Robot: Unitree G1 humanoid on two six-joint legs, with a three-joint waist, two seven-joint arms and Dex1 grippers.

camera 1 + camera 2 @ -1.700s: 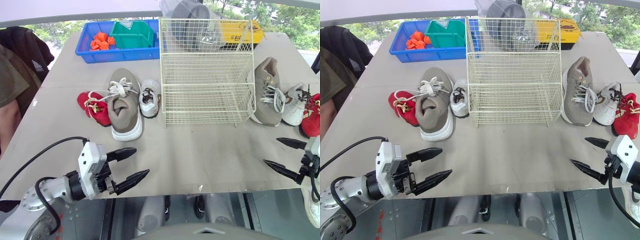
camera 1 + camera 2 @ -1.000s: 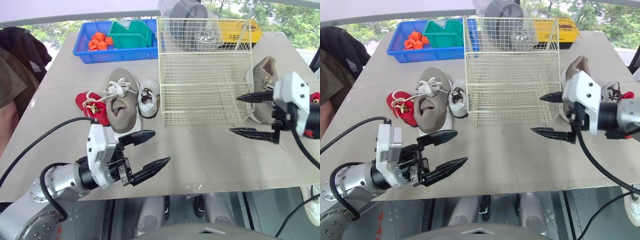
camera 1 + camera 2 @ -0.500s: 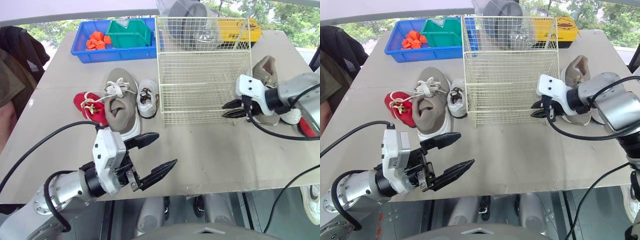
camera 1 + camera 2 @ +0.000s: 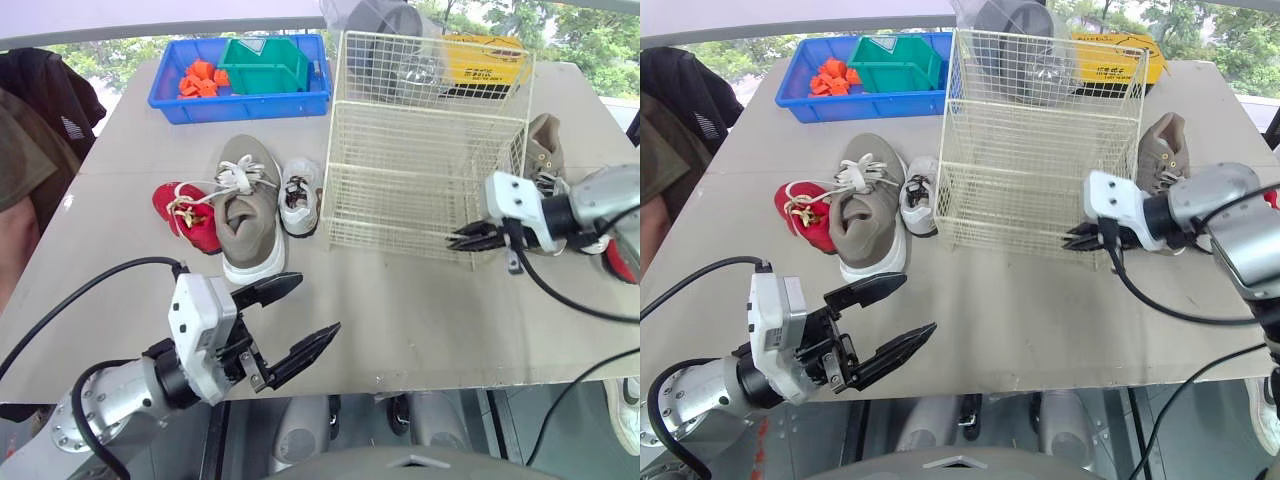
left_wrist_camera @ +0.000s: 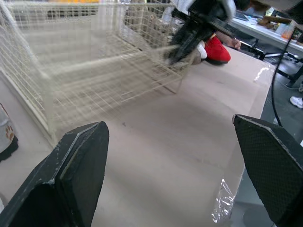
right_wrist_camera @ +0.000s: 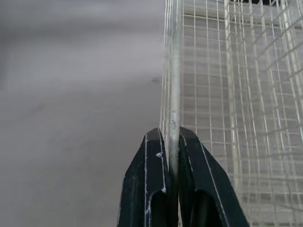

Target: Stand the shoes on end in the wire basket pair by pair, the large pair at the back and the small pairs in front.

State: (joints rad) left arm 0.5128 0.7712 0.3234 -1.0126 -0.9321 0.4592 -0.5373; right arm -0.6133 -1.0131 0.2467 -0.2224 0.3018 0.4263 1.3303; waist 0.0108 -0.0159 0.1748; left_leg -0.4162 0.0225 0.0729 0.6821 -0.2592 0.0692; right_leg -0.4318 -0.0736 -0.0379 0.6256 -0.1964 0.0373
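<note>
The cream wire basket [image 4: 420,215] stands at the table's middle back, turned slightly askew. My right gripper [image 4: 458,238] is shut on the front rail near its front right corner, which the right wrist view shows pinched between the fingers [image 6: 154,156]. Left of the basket lie a red small shoe [image 4: 185,215], a tan large shoe [image 4: 245,215] and a white small shoe [image 4: 298,195]. To the right, a tan large shoe [image 4: 545,150] and a red shoe [image 4: 620,262] show behind my right arm. My left gripper [image 4: 300,310] hangs open over the table's front, holding nothing.
A blue tray [image 4: 235,95] with orange pieces and a green bin [image 4: 262,65] sits at the back left. A yellow box [image 4: 485,55] and a grey object [image 4: 385,20] stand behind the basket. A person's sleeve [image 4: 30,140] is at the left edge.
My right gripper reached the basket's front right corner and shut on its wire. The basket has since shifted right and turned a little. My left gripper stays open near the front edge.
</note>
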